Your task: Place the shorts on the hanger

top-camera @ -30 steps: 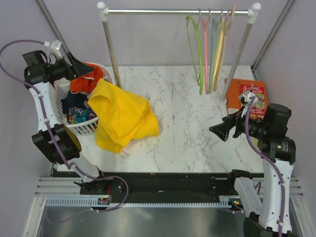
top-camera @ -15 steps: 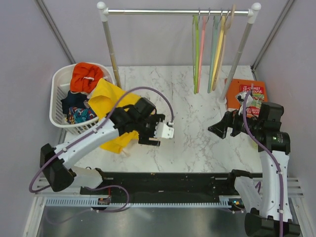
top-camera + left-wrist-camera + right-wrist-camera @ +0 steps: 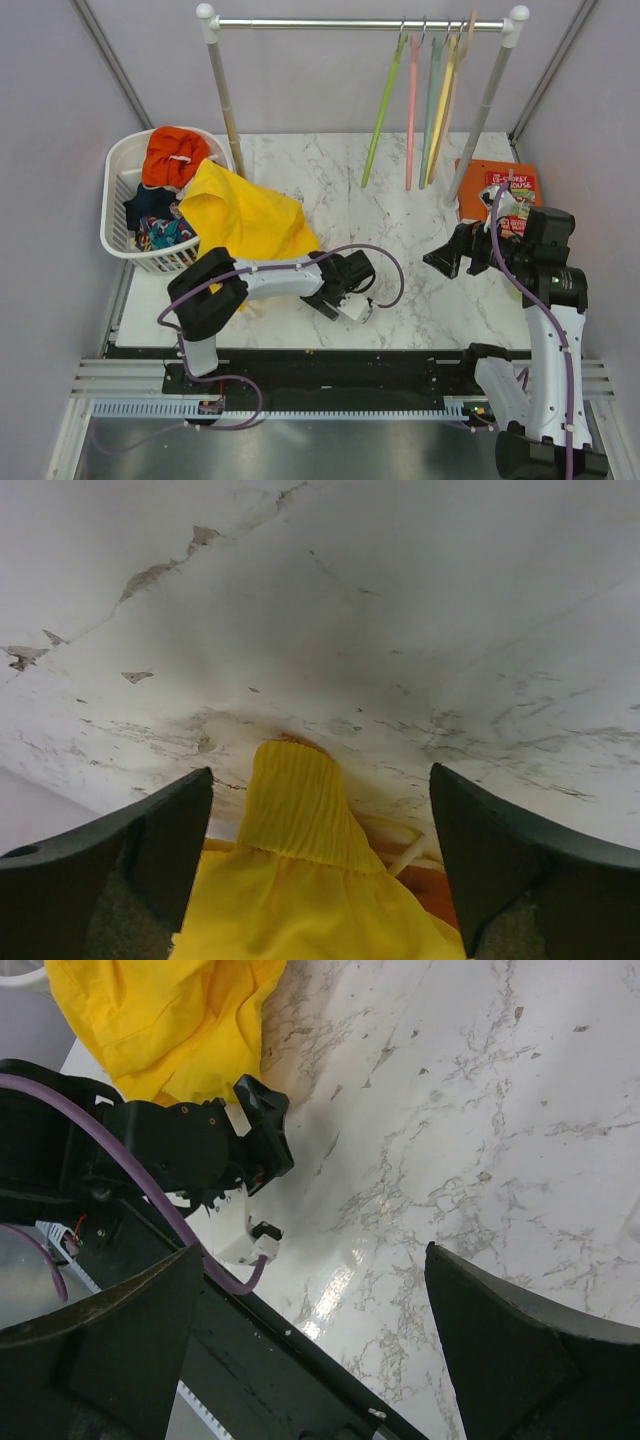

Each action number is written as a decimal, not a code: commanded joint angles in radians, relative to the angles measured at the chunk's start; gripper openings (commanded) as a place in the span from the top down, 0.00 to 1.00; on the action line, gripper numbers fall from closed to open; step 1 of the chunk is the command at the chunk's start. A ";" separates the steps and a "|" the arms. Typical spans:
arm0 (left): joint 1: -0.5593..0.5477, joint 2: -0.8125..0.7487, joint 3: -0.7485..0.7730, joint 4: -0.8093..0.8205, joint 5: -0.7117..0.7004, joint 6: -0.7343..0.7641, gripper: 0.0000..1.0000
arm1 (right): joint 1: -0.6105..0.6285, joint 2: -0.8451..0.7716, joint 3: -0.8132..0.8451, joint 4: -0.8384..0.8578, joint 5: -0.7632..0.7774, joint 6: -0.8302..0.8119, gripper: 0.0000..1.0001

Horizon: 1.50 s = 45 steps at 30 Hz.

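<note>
At the bottom centre of the overhead frame the left arm [image 3: 275,277] reaches along the near edge of the marble surface [image 3: 400,225], with its black wrist low and just beside the lower right edge of the yellow cloth. The left end effector [image 3: 320,773] is spread wide. In its own camera the two dark fingers [image 3: 150,830] stand at the lower corners. A ribbed yellow band of the shorts [image 3: 245,220] lies between them, pinched by neither, with a bit of white drawstring [image 3: 405,855] beside it. At the right middle of the overhead frame the right end effector [image 3: 314,1250] hangs above the surface, well apart from the cloth. It too is spread, and the gap between its fingers shows marble, the left arm's wrist and, beyond it, the yellow cloth. The shorts lie in a loose heap at the left centre. Their upper part is draped against the right rim of a white basket [image 3: 108,195] and their lower part rests on the surface, the near hem partly hidden by the left arm. The basket holds an orange-red garment [image 3: 172,155] and patterned clothes [image 3: 160,232]. An orange box [image 3: 475,205] sits at the far right. Farthest back, along the top of the frame, a rail [image 3: 330,23] carries the hangers at its right end. The light green hanger [image 3: 381,120] hangs leftmost and tilted, its lower end out to the left of the pink hanger [image 3: 411,110] and well apart from the shorts.
</note>
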State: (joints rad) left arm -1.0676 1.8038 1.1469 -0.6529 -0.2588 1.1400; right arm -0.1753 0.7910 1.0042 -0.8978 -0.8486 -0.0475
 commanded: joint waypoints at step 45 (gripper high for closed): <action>0.621 -0.485 0.202 0.144 0.570 -1.045 0.98 | -0.003 0.246 -0.226 0.315 -0.138 0.139 0.08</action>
State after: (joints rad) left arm -0.5056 1.2713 1.3838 -0.5945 0.1913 0.2642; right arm -0.1772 0.9749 0.8188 -0.6571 -0.9714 0.0513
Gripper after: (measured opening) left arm 0.053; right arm 0.926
